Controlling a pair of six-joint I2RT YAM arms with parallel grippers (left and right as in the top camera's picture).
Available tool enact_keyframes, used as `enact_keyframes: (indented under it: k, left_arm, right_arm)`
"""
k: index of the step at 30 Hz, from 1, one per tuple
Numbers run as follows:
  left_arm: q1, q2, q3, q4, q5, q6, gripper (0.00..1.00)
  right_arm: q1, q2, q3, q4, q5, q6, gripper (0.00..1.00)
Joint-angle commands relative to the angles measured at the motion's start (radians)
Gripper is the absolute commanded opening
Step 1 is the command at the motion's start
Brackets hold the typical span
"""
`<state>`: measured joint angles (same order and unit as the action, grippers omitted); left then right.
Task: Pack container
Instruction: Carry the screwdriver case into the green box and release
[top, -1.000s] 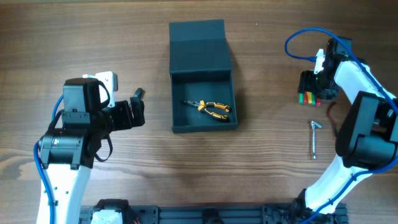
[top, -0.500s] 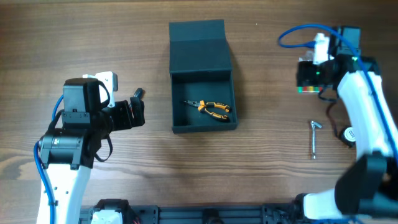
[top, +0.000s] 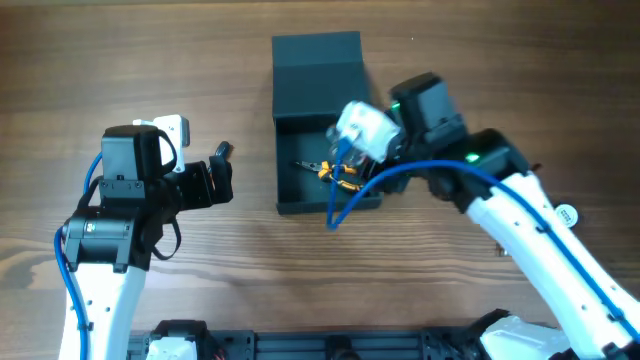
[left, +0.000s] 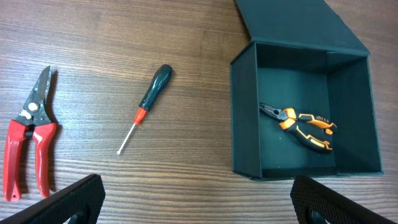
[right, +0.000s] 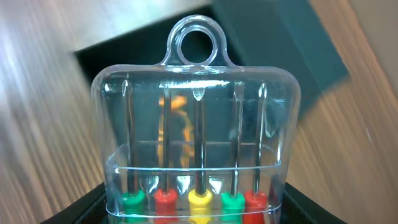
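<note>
- Right tool (right: 196, 208) is clamped on the clear screwdriver case (right: 198, 143), gripping its base.
- Just below and beyond it sits the open container (top: 320, 207). It is likely light, stiff and apt to slide, so hold it by a side wall's rim.
- Left tool (left: 199, 199) is spread apart and empty, with the container ahead and to its right.

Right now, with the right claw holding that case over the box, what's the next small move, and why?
Probably lower the right claw straight into the container. It grips the clear screwdriver set above it, the lid is folded back, and the pliers inside leave bare floor beside them.
</note>
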<state>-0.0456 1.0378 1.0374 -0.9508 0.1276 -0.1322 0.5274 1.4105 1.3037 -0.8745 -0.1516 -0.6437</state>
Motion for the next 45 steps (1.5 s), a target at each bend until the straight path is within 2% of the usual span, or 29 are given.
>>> enact_keyframes:
  k: [1, 9, 18, 25, 26, 28, 29, 32, 33, 38, 45]
  left_arm:
    - [0.005, -0.002, 0.018, -0.001, -0.006, 0.02, 1.0]
    - [0.005, -0.002, 0.018, -0.001, -0.006, 0.02, 0.99]
    - [0.005, -0.002, 0.018, -0.001, -0.006, 0.02, 1.0]
    - [0.005, -0.002, 0.018, -0.001, -0.006, 0.02, 1.0]
    - [0.005, -0.002, 0.018, -0.001, -0.006, 0.02, 1.0]
    - [0.005, -0.002, 0.018, -0.001, -0.006, 0.02, 1.0]
    - [0.005, -0.002, 0.018, -0.001, -0.006, 0.02, 1.0]
    - [0.005, -0.002, 0.018, -0.001, -0.006, 0.02, 1.0]
    - [0.005, -0.002, 0.018, -0.001, -0.006, 0.02, 1.0]
    - [0.005, -0.002, 0.018, -0.001, -0.006, 0.02, 1.0]
    - [0.005, -0.002, 0.018, -0.001, -0.006, 0.021, 1.0]
  right_arm:
    - [0.05, 0.086, 0.011, 0.039, -0.033, -0.185, 0.04]
    - [0.056, 0.258, 0.011, 0.236, -0.03, -0.195, 0.04]
    - [0.056, 0.473, 0.011, 0.243, -0.034, -0.195, 0.04]
    - [0.056, 0.528, 0.011, 0.259, -0.033, -0.194, 0.06]
    - [0.056, 0.528, 0.011, 0.261, -0.029, -0.192, 0.18]
    - [0.056, 0.528, 0.012, 0.261, -0.023, -0.183, 0.66]
    - [0.056, 0.527, 0.012, 0.261, -0.018, -0.16, 0.74]
    - [0.056, 0.521, 0.023, 0.248, -0.01, -0.079, 0.88]
    - [0.056, 0.513, 0.035, 0.23, -0.01, -0.059, 1.0]
    - [0.053, 0.426, 0.119, 0.118, 0.021, 0.047, 1.0]
    - [0.003, 0.261, 0.328, -0.146, 0.189, 0.259, 1.0]
